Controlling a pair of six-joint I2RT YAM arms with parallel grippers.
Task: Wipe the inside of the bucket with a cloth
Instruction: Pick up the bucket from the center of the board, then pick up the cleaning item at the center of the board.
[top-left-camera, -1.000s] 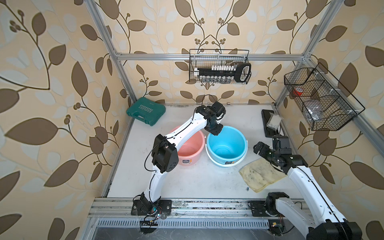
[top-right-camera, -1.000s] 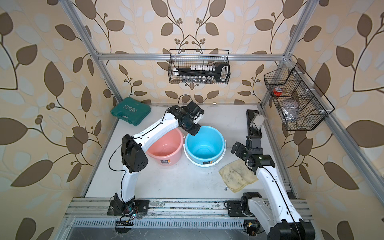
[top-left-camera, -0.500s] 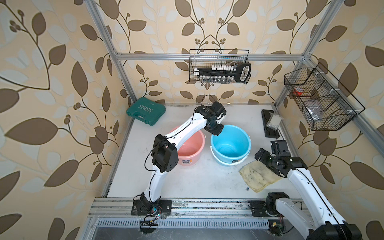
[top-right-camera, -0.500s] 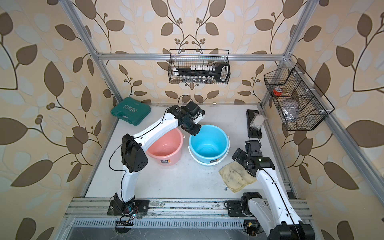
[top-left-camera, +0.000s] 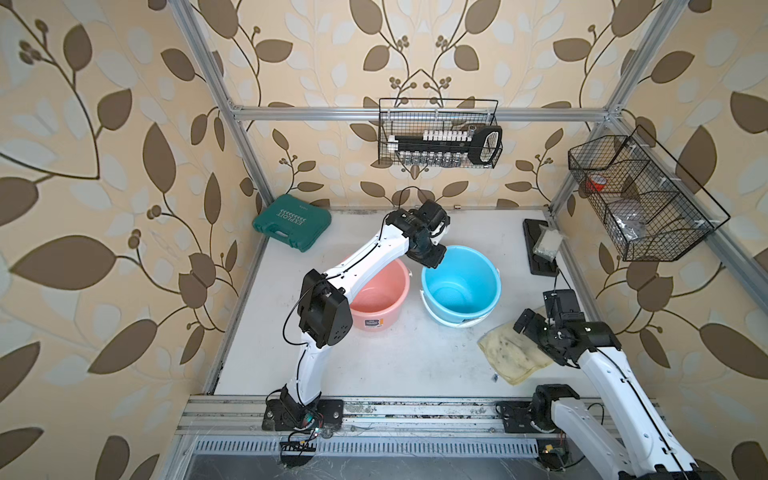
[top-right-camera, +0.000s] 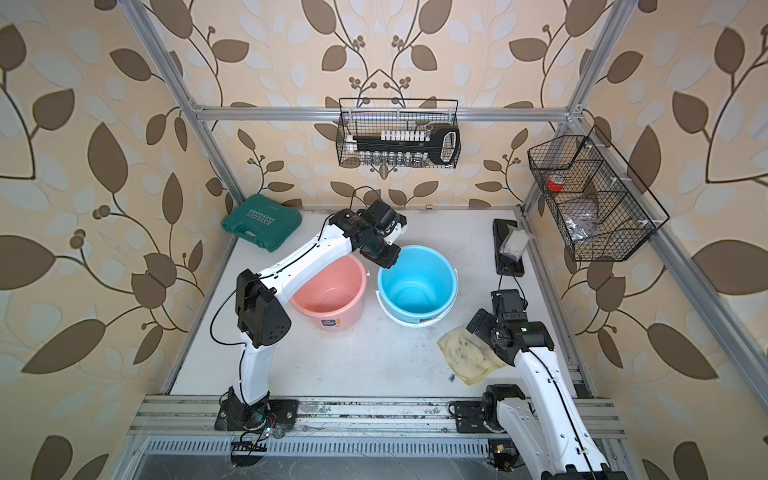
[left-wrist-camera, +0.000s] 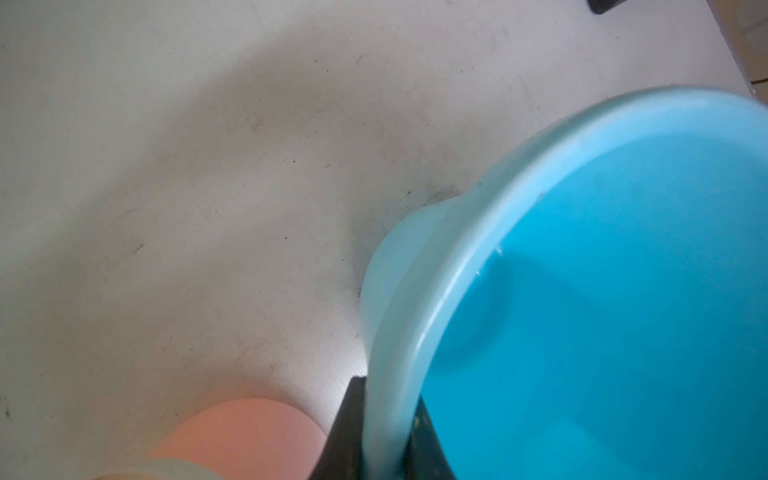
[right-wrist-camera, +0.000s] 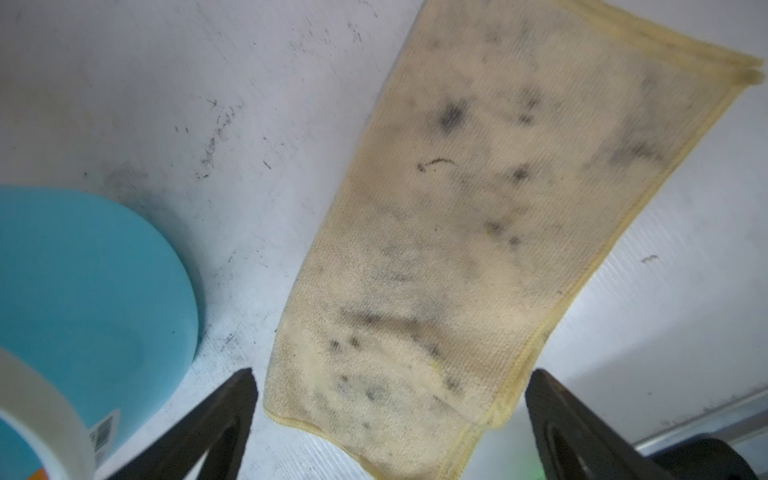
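Observation:
In both top views the blue bucket (top-left-camera: 490, 282) (top-right-camera: 444, 282) stands upright and empty mid-table. My left gripper (top-left-camera: 432, 259) (top-right-camera: 386, 259) is shut on its back-left rim; the left wrist view shows my gripper (left-wrist-camera: 384, 415) pinching the bucket's rim (left-wrist-camera: 415, 332), with one finger inside and one outside. The pale-yellow cloth (top-left-camera: 507, 353) (top-right-camera: 469, 353) (right-wrist-camera: 478, 208), speckled with dark dirt, lies flat to the bucket's front right. My right gripper (top-left-camera: 536, 328) (top-right-camera: 492, 332) (right-wrist-camera: 390, 374) hangs open just over the cloth's near end, its fingers straddling it.
A pink bucket (top-left-camera: 378, 291) (left-wrist-camera: 241, 436) stands just left of the blue one, under my left arm. At the back left lies a green tool case (top-left-camera: 291, 222). A black tray with a bag (top-left-camera: 540, 249) sits by the right wall. Wire baskets (top-left-camera: 438, 133) (top-left-camera: 640, 195) hang on the walls.
My left gripper has shut on the blue bucket's rim and the bucket has shifted slightly right. My right gripper has come forward and down over the cloth, still open.

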